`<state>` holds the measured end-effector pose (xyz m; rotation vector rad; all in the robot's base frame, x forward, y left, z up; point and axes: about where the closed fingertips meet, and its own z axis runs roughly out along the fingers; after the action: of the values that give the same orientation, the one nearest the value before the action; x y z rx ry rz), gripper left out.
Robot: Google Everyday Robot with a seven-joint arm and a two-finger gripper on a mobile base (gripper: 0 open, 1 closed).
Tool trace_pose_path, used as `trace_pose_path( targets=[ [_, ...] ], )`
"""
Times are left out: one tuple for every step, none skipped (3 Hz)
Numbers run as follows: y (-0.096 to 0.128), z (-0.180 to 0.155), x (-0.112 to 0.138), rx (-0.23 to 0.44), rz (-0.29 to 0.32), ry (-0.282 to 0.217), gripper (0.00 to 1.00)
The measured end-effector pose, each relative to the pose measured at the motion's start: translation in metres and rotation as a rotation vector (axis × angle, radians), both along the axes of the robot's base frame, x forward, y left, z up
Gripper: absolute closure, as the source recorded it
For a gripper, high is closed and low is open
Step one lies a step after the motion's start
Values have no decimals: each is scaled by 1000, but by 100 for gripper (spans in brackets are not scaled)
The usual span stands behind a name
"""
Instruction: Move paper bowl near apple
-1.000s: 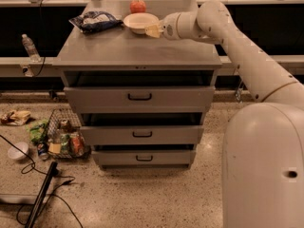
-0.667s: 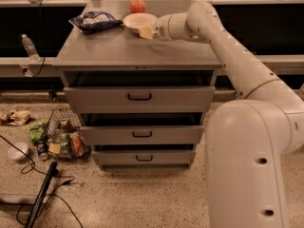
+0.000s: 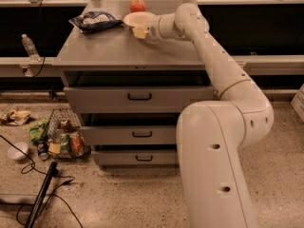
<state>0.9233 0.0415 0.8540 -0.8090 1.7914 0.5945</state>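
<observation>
— Grey cabinet point(image 3: 118, 51) top first. What do we have on it?

— We see the paper bowl point(image 3: 137, 18) toward the back of the cabinet top, its inside plain cream. The apple point(image 3: 137, 5) sits just behind it at the cabinet's rear edge; touching or not, we cannot tell.

— And the gripper?

— The gripper point(image 3: 140, 31) is at the bowl's front rim, low over the cabinet top. Whether it has hold of the bowl we cannot tell. The arm point(image 3: 213, 56) reaches in from the cabinet's right side.

— What else is around?

— A dark snack bag point(image 3: 95, 21) lies at the cabinet's back left, just beside the bowl. The cabinet's drawers point(image 3: 137, 98) stand slightly out, their contents hidden from us. On the floor left of the cabinet a wire basket point(image 3: 64, 137) holds cans and packets; a water bottle point(image 3: 29, 46) stands on the ledge farther left.
</observation>
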Motion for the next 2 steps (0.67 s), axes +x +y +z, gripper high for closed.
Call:
trace_pose_path(
  targets=[
    [2, 0, 19, -3, -28, -28, 100],
    [0, 2, 32, -4, -52, -53, 100]
  ],
)
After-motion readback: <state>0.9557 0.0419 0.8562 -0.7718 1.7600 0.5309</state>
